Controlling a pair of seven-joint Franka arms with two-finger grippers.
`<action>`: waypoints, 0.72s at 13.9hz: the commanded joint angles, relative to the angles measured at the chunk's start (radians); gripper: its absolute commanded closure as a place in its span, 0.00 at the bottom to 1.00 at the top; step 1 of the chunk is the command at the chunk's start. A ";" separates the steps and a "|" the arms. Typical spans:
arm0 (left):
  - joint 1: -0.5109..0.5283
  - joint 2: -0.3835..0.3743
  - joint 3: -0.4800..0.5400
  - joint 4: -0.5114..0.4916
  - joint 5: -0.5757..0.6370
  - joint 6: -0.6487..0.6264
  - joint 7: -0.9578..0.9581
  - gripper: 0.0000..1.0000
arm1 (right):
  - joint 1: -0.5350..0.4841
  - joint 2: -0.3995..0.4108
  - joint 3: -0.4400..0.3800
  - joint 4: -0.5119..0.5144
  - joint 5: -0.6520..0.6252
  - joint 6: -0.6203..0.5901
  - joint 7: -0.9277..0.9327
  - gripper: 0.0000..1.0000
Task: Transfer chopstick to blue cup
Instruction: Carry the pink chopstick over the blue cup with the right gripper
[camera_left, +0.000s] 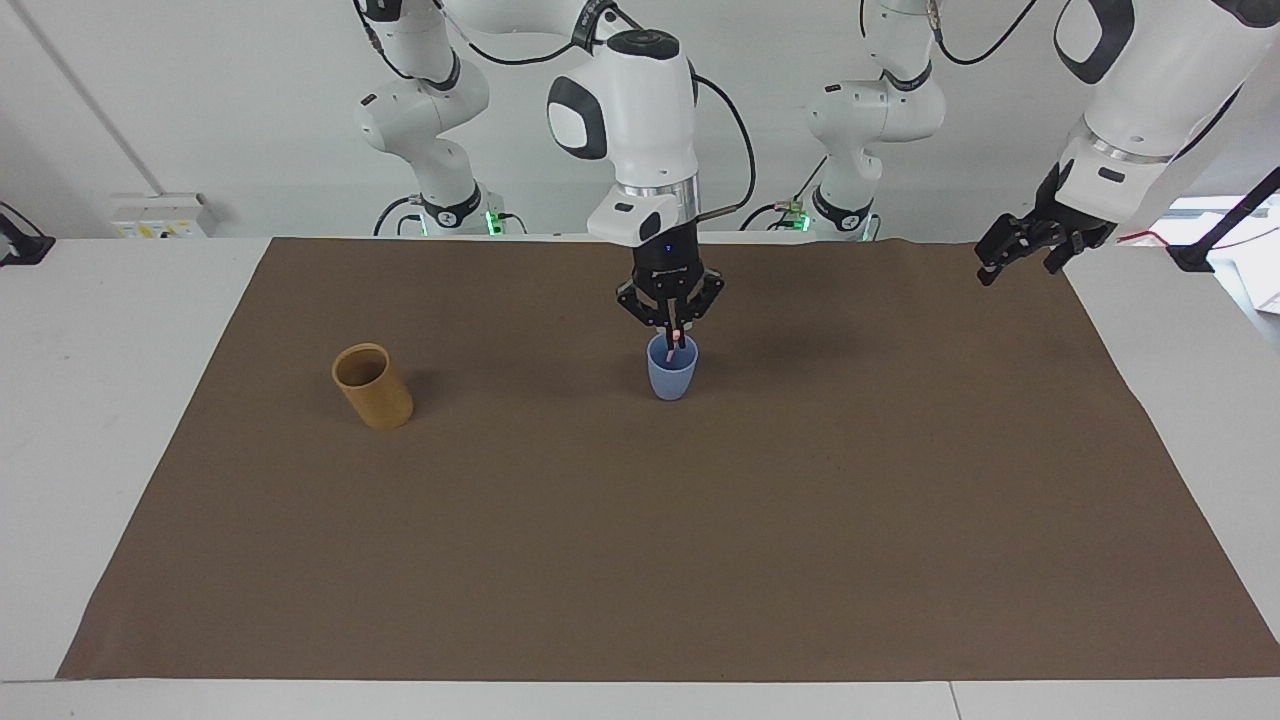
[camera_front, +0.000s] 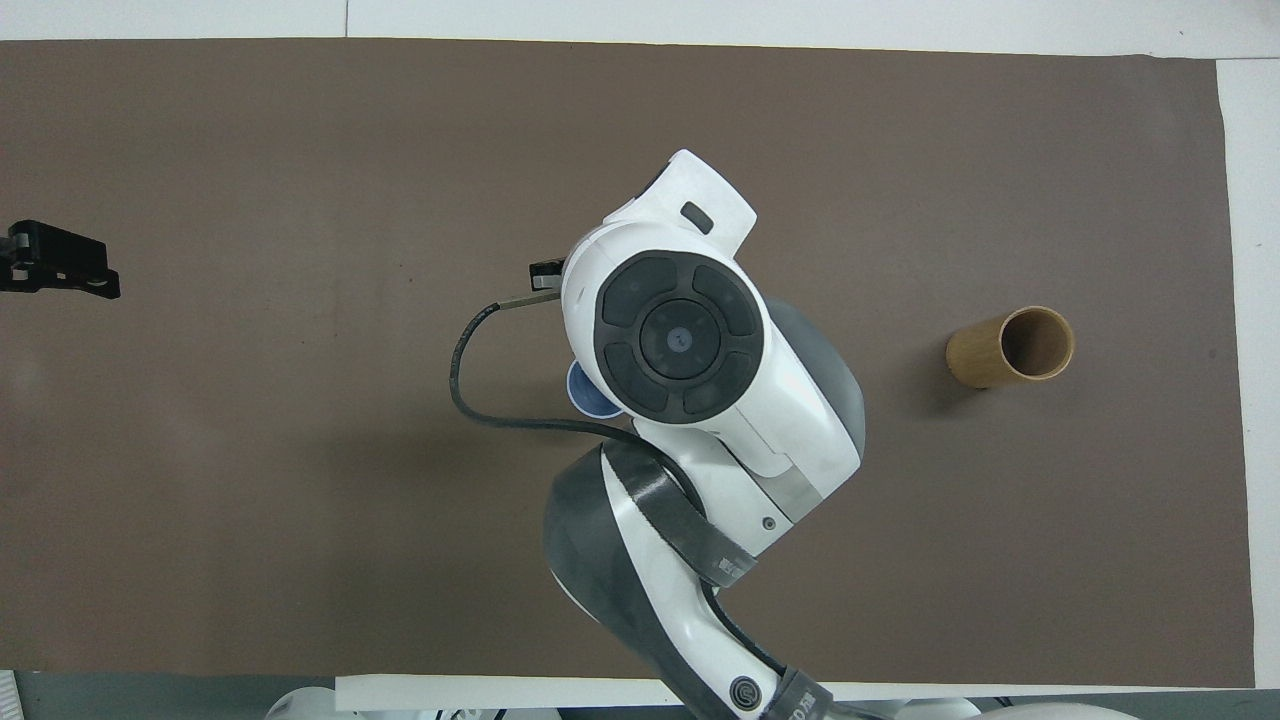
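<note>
Basically held thin pale-pink chopstick (camera_left: 679, 338) upright in clamped right end effector (camera_left: 671, 330), tip inside small matte light-blue cup (camera_left: 671, 376) for clean drop; left end effector (camera_left: 1010, 252) parked open off the brown mat (camera_left: 640, 540).

Even, bright indoor light falls from above, and the brown mat (camera_left: 640, 520) reads matte with no glare. Soft shadows pool on it just beside the blue cup (camera_left: 672, 378) and the tan cup (camera_left: 373, 386) (faint and diffuse at their edges). Both views are sharp; the white wall and the tabletop (camera_left: 90, 400) look slightly washed out.
</note>
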 joint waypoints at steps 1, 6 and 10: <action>0.010 0.003 -0.006 0.012 -0.003 -0.019 0.012 0.00 | 0.005 -0.044 0.006 -0.060 -0.013 0.016 0.009 0.78; 0.010 0.003 -0.006 0.012 -0.003 -0.019 0.012 0.00 | -0.020 -0.012 0.003 0.096 -0.002 -0.082 0.009 0.01; 0.010 0.003 -0.006 0.012 -0.003 -0.019 0.012 0.00 | -0.145 -0.042 -0.001 0.215 0.093 -0.268 -0.007 0.01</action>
